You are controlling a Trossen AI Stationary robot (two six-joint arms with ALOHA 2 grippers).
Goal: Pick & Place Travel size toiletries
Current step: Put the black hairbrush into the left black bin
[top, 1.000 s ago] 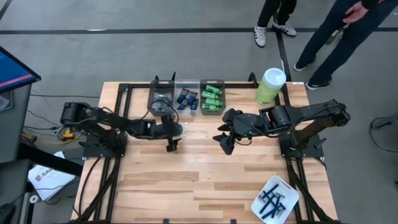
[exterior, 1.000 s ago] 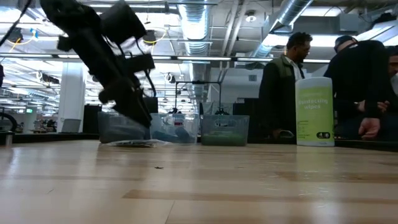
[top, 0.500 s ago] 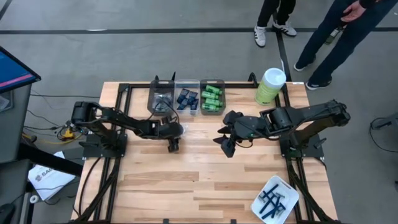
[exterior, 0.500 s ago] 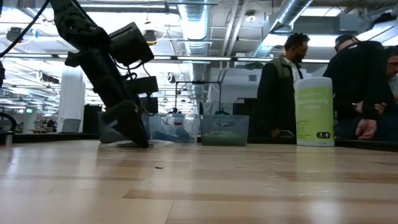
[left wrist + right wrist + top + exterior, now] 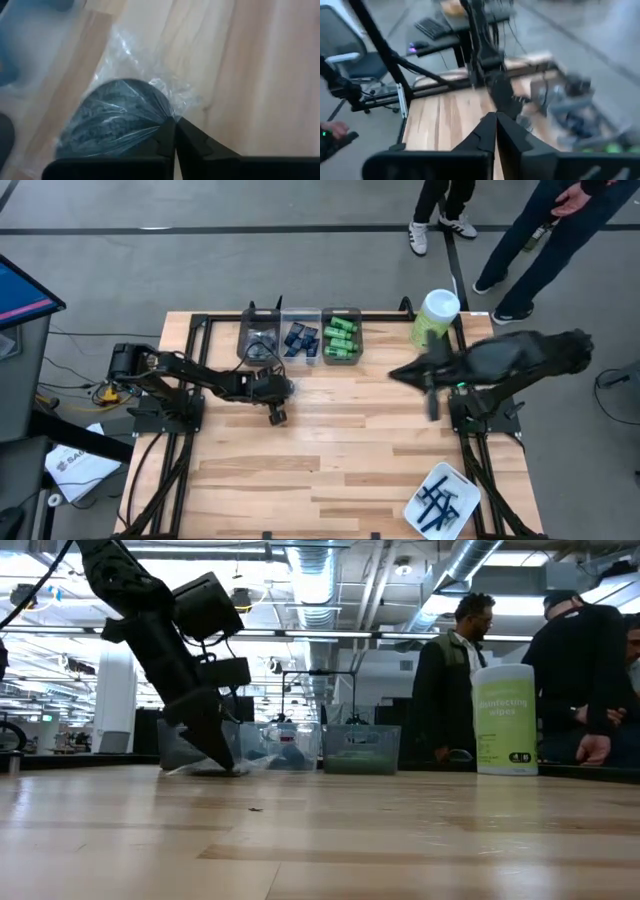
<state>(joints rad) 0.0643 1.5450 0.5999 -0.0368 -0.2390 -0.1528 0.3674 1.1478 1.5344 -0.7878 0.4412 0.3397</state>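
Left gripper (image 5: 174, 131) fingers pressed together, crinkly dark grey packet (image 5: 116, 118) pinched by its clear wrap, just in front of bins (image 5: 300, 333); right gripper (image 5: 496, 131) fingers closed, nothing held, raised nr wipes canister (image 5: 434, 318).

Packet (image 5: 117, 117): I see dark grey in shiny clear wrap.
Little bottles (image 5: 341, 338): I see bright green.
Tubes (image 5: 300, 339): dark blue.
Tray (image 5: 441, 500): white.
Table (image 5: 330, 450): light wood stripes.
Canister (image 5: 434, 318): green, white lid.
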